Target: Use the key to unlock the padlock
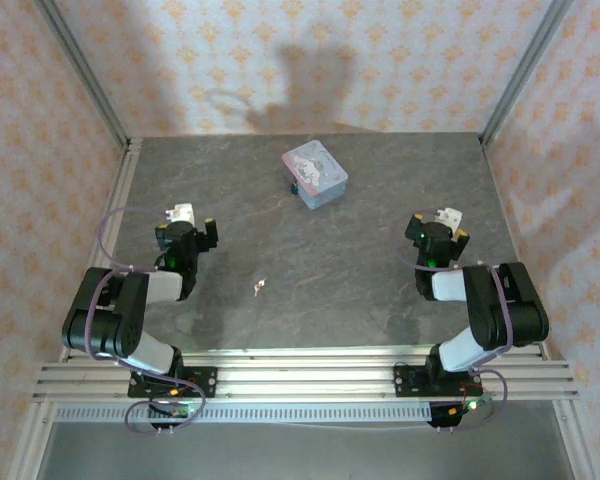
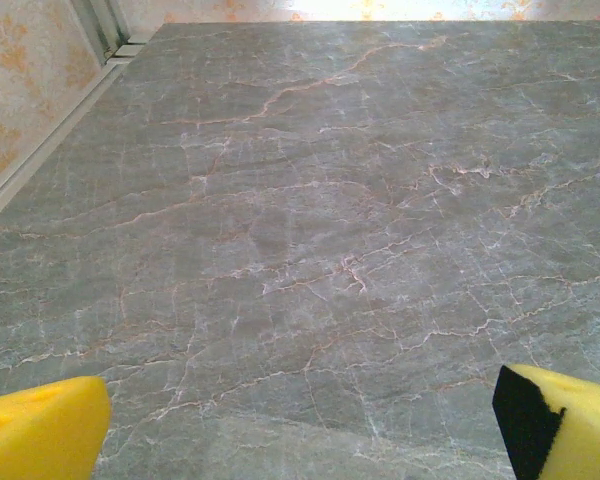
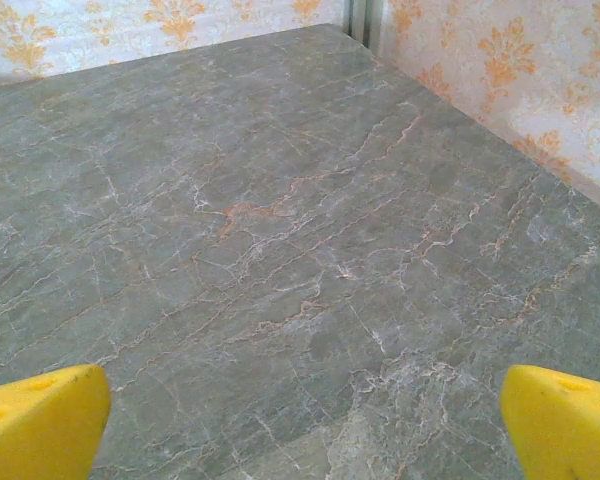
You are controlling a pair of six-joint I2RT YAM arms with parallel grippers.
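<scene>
The left gripper [image 1: 192,220] is hanging above the grey stone table [image 1: 360,300] with its jaws spread wide; in its wrist view the yellow fingertips [image 2: 40,428] are sitting at the far corners with nothing but bare tabletop between them. The right gripper [image 1: 438,222] is doing the same on its side, its jaws equally apart and holding nothing, as its own wrist view [image 3: 305,425] is showing.

Seen from above, the key [image 1: 260,287] is lying flat as a tiny pale sliver at about 4 o'clock from the left gripper, near it and apart from everything else. The pale-blue tin [image 1: 315,175] is sitting at 12 o'clock from the table's middle. A small dark object touching the tin's 8 o'clock corner is probably the padlock [image 1: 294,187], though it is too small to make out its body or shackle.

Judging from this, the task is only beginning: neither item is being held. The next move is likely calling for the left gripper to swing toward 4 o'clock, drop low and pinch the thin key off the flat surface, which is asking for precise alignment, while the right gripper is reaching toward 10 o'clock for the padlock.
</scene>
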